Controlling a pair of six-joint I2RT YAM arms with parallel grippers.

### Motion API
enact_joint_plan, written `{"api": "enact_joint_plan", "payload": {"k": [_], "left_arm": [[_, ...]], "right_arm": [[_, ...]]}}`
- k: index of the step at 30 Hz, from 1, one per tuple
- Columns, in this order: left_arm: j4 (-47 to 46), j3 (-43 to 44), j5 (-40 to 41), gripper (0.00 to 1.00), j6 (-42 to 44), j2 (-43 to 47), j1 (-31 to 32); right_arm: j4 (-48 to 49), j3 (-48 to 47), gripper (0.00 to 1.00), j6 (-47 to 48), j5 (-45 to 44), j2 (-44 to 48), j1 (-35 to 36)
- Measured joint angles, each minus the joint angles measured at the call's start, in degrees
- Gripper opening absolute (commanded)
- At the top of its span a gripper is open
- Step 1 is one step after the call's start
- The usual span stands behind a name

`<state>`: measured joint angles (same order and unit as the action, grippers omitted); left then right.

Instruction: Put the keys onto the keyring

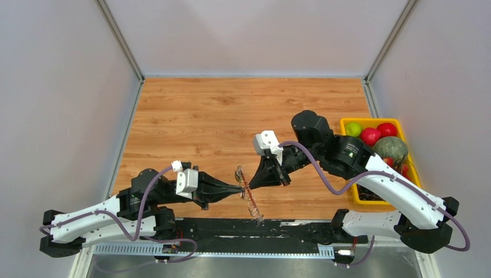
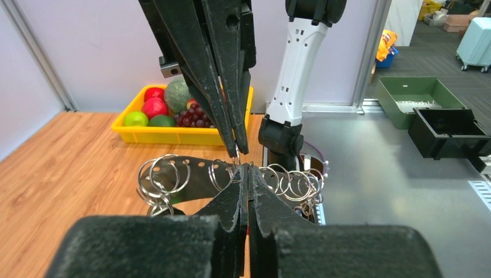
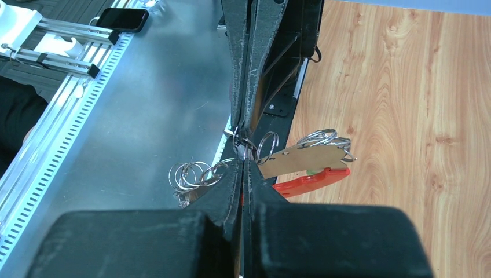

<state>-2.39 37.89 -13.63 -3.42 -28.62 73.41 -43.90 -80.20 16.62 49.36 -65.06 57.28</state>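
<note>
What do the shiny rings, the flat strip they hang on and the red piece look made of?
Silvery wire rings: metal, polished, bright glints. Flat perforated strip: probably thin polished metal, mirroring the wood colour; uncertain. Red elongated piece: likely glossy plastic, uniform colour.

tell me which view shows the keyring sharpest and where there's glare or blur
left wrist: keyring rings crisp with bright glints; right wrist: also sharp, pale sheen on the metal tabletop; top external: even light, but the keyring is tiny and smeared
</note>
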Motion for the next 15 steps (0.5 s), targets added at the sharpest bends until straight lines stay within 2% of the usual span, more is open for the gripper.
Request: {"api": "enact_joint_plan", "payload": {"k": [15], "left_arm": [[-0.04,0.00,1.68,0.00,0.35,-0.02,0.00]], "right_arm": [[-1.49,0.02,0.00,1.75,0.00,1.86,1.22]]}}
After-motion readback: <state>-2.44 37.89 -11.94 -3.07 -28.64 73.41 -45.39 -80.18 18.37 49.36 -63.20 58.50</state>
